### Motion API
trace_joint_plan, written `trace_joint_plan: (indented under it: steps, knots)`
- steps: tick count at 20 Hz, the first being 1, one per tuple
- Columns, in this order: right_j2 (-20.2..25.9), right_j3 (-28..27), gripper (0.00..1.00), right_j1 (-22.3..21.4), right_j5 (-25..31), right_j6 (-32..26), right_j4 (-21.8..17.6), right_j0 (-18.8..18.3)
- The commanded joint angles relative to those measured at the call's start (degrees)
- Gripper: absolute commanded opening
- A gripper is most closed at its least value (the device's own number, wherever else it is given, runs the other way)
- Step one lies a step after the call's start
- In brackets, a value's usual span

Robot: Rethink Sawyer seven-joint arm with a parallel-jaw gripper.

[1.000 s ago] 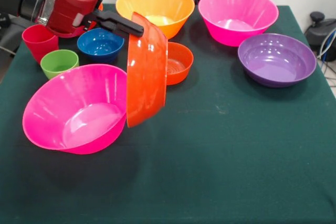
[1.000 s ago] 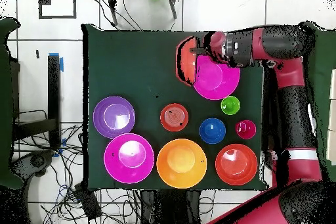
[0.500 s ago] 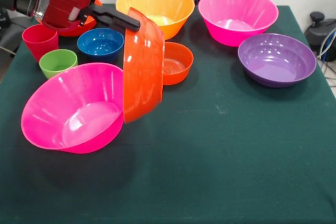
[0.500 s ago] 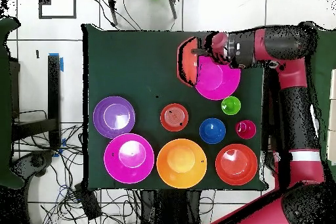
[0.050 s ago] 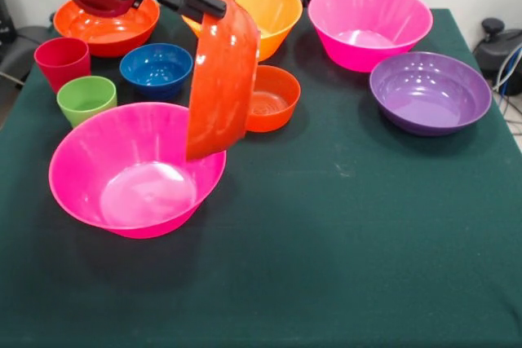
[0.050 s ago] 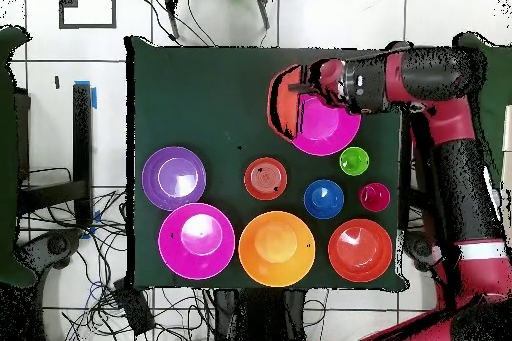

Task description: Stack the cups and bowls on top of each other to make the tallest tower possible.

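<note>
Gripper clamped on rim of red-orange bowl, held on edge, tilted. Bowl's lower rim hangs over magenta bowl at its 2 o'clock edge, contact unclear. Tip it flat, centre it over magenta bowl, then release so it nests. Cups at 10 o'clock on bench.

The red and black arm runs off the front view's top left corner, leaving only its hand showing; the hanging glossy red-orange plastic bowl hides part of the small orange-red bowl and the large light orange bowl; the dark green counter is cut off at the bottom edge.
</note>
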Motion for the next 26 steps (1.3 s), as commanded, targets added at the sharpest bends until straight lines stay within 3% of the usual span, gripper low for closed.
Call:
trace_joint_plan:
  steps: [1,9,20,26]
  knots:
    - [0.2,10.9,0.0,-3.8,-7.7,0.6,1.0,0.3]
    - [0.0,14.2,0.0,-4.9,-11.7,0.4,2.0,0.3]
    - [-4.2,-0.9,0.0,-0.9,0.4,-5.8,1.9,4.4]
    - [-4.8,-6.0,0.0,0.5,4.5,-7.0,1.5,5.7]
